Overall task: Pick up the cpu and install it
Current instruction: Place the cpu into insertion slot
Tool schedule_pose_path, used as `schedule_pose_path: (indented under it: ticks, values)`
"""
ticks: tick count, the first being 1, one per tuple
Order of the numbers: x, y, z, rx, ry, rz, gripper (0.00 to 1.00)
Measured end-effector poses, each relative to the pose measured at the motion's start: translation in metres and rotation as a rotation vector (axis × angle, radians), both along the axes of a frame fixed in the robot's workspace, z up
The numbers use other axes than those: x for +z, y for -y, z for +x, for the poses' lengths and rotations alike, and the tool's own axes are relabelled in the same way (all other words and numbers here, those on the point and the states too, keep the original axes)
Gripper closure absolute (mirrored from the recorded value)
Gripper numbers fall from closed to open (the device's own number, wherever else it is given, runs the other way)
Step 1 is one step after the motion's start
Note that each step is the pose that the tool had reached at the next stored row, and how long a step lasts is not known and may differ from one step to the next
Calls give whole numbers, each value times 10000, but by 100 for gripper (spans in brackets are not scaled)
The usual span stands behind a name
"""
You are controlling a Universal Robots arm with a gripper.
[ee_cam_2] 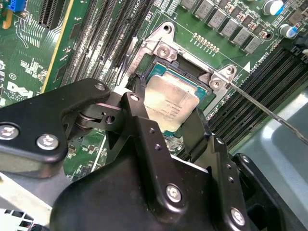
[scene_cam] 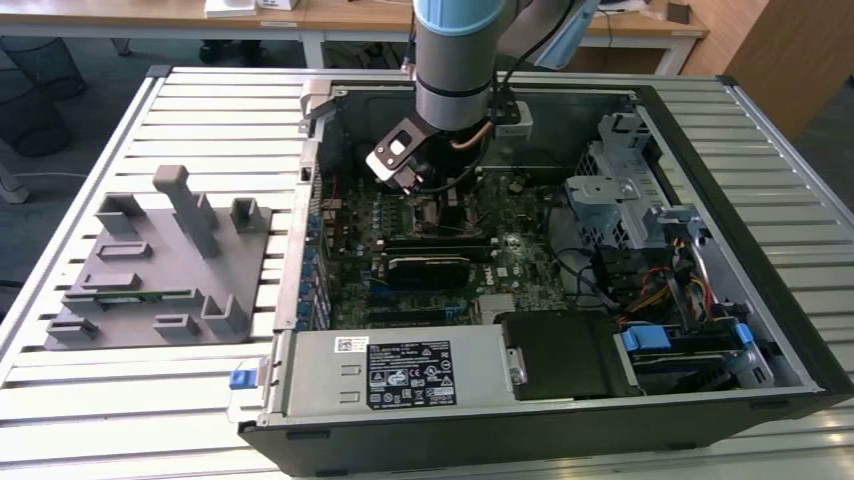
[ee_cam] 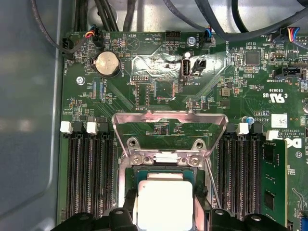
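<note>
The cpu (ee_cam_2: 171, 102), a silver-topped square chip, sits level in the open socket (ee_cam_2: 159, 72) on the green motherboard. My gripper (ee_cam_2: 168, 109) is right over it, one black finger (ee_cam_2: 138, 98) on each of two opposite edges, shut on the chip. In the first wrist view the cpu (ee_cam: 164, 202) lies between the same two fingers (ee_cam: 129, 208) of my gripper (ee_cam: 165, 207), inside the socket frame. The metal load plate (ee_cam: 169, 119) is flipped up and open beyond the socket. In the exterior view my gripper (scene_cam: 430, 195) reaches down into the open computer case (scene_cam: 787, 330).
Memory slots flank the socket, with a green memory stick (ee_cam: 272, 183) seated on one side. The thin socket lever (ee_cam_2: 269, 114) sticks out beside the socket. A grey parts fixture (scene_cam: 160, 265) stands at the exterior view's left. The power supply (scene_cam: 400, 372) and drive cage (scene_cam: 627, 195) crowd the case.
</note>
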State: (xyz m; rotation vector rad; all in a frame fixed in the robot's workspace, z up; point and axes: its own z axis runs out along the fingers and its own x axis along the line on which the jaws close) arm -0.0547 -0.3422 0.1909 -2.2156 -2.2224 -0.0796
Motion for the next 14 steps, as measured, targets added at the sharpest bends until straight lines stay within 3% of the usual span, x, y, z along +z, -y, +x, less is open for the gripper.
schedule_pose_path:
  ticks: [6, 7, 14]
  values:
    - [-3, -1, 1, 0, 3, 4, 45]
    - [-3, -1, 0, 0, 2, 3, 38]
    - [-1, 0, 0, 0, 0, 2, 38]
